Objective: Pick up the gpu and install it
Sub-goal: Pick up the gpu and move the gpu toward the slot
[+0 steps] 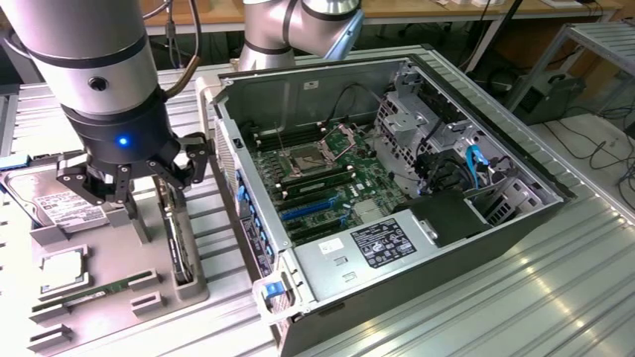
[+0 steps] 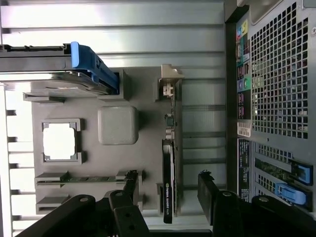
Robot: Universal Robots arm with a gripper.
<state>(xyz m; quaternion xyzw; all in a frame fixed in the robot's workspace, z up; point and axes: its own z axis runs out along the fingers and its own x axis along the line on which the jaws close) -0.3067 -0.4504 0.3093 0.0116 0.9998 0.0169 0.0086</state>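
The gpu (image 1: 178, 239) is a thin dark card standing on its edge in a slot of the grey parts tray (image 1: 111, 253), at the exterior view's left beside the open computer case (image 1: 397, 186). My gripper (image 1: 137, 182) hangs just over the card, open. In the wrist view the gpu (image 2: 169, 168) runs edge-on, with its pale bracket (image 2: 170, 81) at the far end and the black cooler near my gripper (image 2: 169, 190). One of the fingers (image 2: 210, 192) stands on each side of the card, clear of it. Blue card slots (image 1: 305, 210) show on the motherboard inside the case.
The tray (image 2: 148, 148) also holds a silver hard drive (image 1: 40, 199) with a blue clip (image 2: 91, 64), a processor (image 1: 62, 271) and a green memory stick (image 1: 100, 290). The case's perforated rear panel (image 2: 279, 79) stands close beside the tray. Ribbed metal table (image 1: 555, 282) surrounds everything.
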